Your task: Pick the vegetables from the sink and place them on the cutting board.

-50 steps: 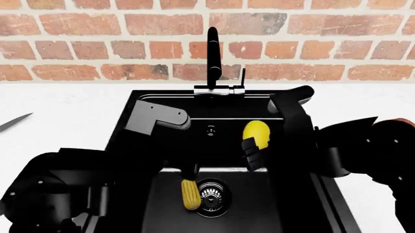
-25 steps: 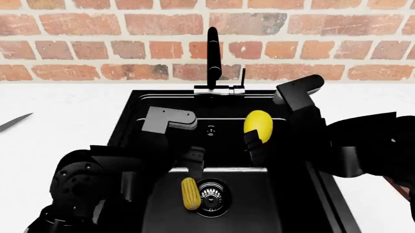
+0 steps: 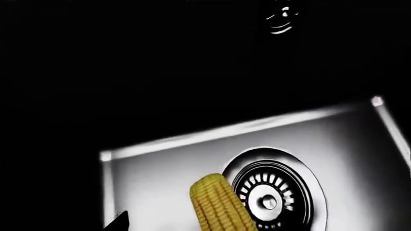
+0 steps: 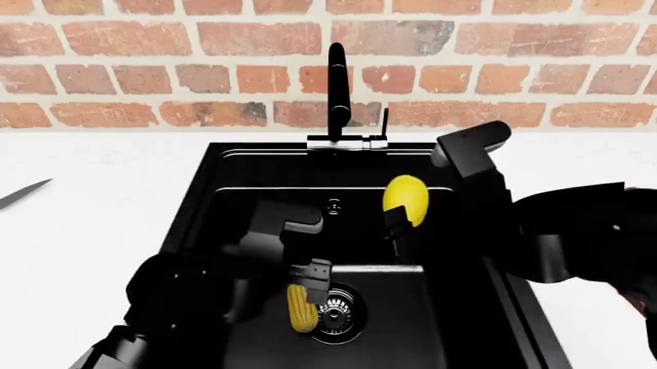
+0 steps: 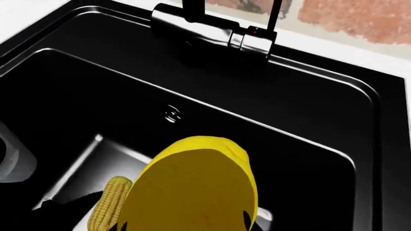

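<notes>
Over the sink (image 4: 211, 207): we logged both arms reaching into the black basin, below the tall black faucet (image 4: 336, 84).
Right gripper (image 4: 401, 223): we saw it closed on the lemon-shaped vegetable (image 4: 407, 198), raised above the sink floor, on the faucet's right and nearer us than it.
Lemon-shaped vegetable, right wrist view: it filled the near field (image 5: 192, 192), smooth and bright yellow, with the sink (image 5: 308, 144) and the faucet base (image 5: 212, 36) beyond.
Left gripper (image 4: 311, 277): we found it still raised well above the corn cob; we could not tell whether the jaws were apart or together.
Corn cob (image 4: 300, 307): it lay on the sink floor, touching or just beside the round steel drain (image 4: 337, 309), on the drain's left.
Corn cob, left wrist view: the ridged cob (image 3: 218, 204) overlapped the drain (image 3: 273, 197) rim.
Counter (image 4: 92, 231): white, around the sink; we noted a knife blade (image 4: 23, 194) far left of the sink.
Wall (image 4: 154, 61): red brick, behind the faucet.
Cutting board: we did not see it.
</notes>
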